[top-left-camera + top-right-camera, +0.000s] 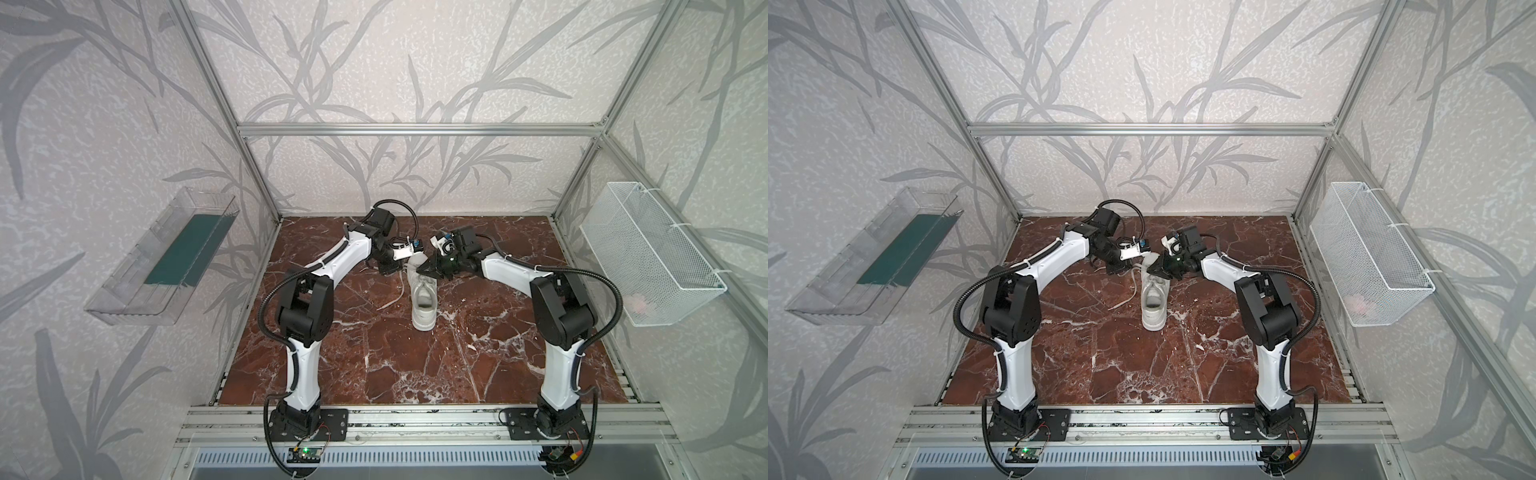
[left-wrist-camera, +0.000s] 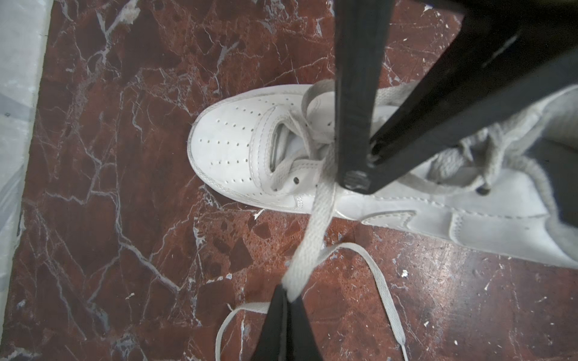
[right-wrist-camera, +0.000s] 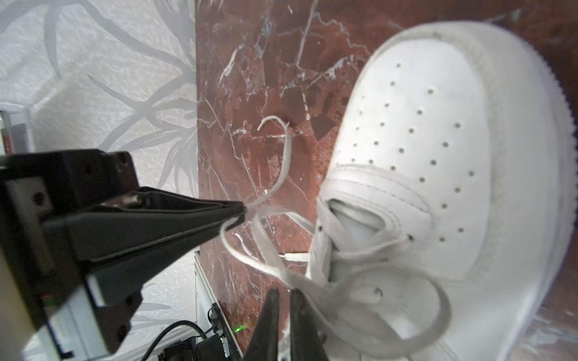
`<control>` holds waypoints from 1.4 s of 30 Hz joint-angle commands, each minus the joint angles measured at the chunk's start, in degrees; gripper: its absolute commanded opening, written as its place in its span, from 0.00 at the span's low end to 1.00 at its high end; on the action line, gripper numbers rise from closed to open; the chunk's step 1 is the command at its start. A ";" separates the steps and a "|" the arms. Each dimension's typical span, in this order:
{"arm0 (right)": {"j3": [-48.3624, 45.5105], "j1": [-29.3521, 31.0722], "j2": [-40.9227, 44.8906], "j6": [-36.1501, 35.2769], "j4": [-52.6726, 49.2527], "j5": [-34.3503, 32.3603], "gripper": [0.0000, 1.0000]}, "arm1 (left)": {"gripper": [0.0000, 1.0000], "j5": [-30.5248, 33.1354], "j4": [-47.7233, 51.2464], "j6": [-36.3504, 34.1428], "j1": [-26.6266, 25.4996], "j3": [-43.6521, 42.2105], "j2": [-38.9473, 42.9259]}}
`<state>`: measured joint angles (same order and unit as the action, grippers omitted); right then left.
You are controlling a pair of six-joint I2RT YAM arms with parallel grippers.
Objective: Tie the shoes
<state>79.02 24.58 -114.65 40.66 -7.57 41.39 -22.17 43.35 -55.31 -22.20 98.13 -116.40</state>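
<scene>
Resting on the marble table (image 1: 374, 365), the sneaker (image 1: 424, 307) is lying centre-far, toe pointing away; the left gripper (image 2: 289, 298) is clamping one of the laces (image 2: 316, 225), keeping it taut leftward; the right gripper (image 2: 359, 178), narrowed almost closed, is seemingly pinching the crossing to steady the knot.

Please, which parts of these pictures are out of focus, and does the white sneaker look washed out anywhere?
Right wrist view: the sneaker toe is sharp, but the lace loop nearest the camera and the right pincer are blurred. Left wrist view: toe sharp, heel end softer. Both top views: the sneaker is pale, with little detail.
</scene>
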 commanded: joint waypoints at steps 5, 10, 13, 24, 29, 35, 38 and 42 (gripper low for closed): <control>3.45 0.16 -0.57 -7.43 -10.67 -2.40 0.11 | 0.00 -0.91 1.96 -1.29 -0.13 3.16 1.97; 5.45 0.34 -0.92 -9.92 -13.31 -2.67 0.11 | 0.00 -2.20 2.99 -3.68 -0.22 4.49 2.30; 6.05 0.38 -1.27 -10.02 -13.28 -2.15 0.11 | 0.00 -2.48 2.97 -4.78 -0.46 4.89 2.17; 8.31 0.47 -2.93 -13.03 -16.64 -2.15 0.09 | 0.00 2.35 -1.02 -3.20 -0.82 6.55 0.84; 8.70 0.47 -2.96 -13.01 -16.44 -1.96 0.09 | 0.00 3.80 0.57 -6.63 -1.35 6.33 0.54; 7.37 -0.18 -0.19 -8.01 -9.80 1.59 0.20 | 0.00 -0.85 3.13 -10.61 -2.00 4.05 2.20; 5.30 -1.17 1.78 -4.58 -4.78 2.80 0.26 | 0.00 -0.51 3.39 -11.55 -2.32 2.61 2.66; 5.00 -2.16 3.44 -2.21 -3.96 3.54 0.30 | 0.00 -0.50 3.85 -11.93 -2.46 1.81 3.21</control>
<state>84.36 23.35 -115.09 35.70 -14.44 43.05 -21.17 44.84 -64.64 -24.43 100.73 -116.38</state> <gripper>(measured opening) 0.289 0.047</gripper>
